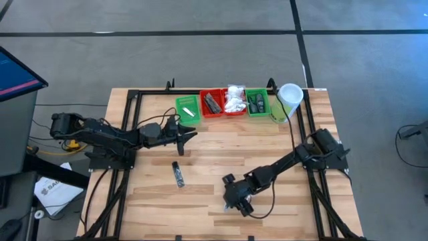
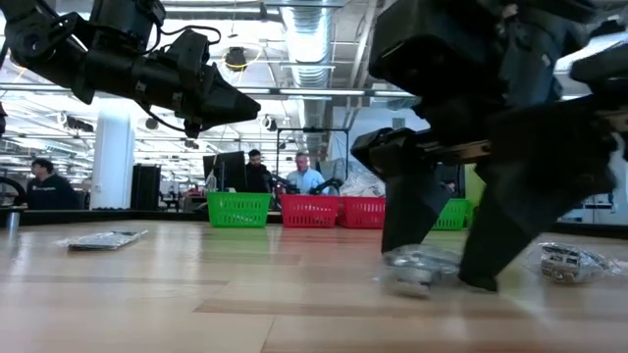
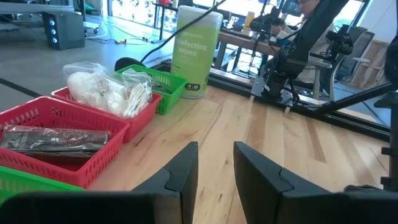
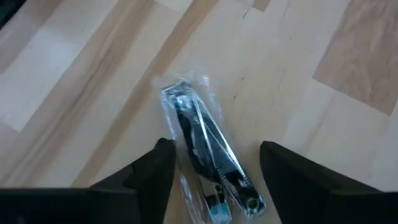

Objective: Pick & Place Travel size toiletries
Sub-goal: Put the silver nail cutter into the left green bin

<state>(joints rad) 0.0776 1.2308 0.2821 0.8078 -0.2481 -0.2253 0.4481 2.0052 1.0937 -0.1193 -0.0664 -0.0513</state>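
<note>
Right wrist view: fingers (image 4: 217,180) astride packet (image 4: 208,155) (wide).

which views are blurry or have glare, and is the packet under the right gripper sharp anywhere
Low view: the right gripper looms dark and soft-edged, the clear packet beneath it smeared. Right wrist view: that packet is clearer, though its wrapper glints. High view: evenly lit. Left wrist view: bright windows wash out the background.

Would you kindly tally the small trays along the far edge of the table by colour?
Green trays: 2
Red trays: 2
Total: 4 trays
</note>
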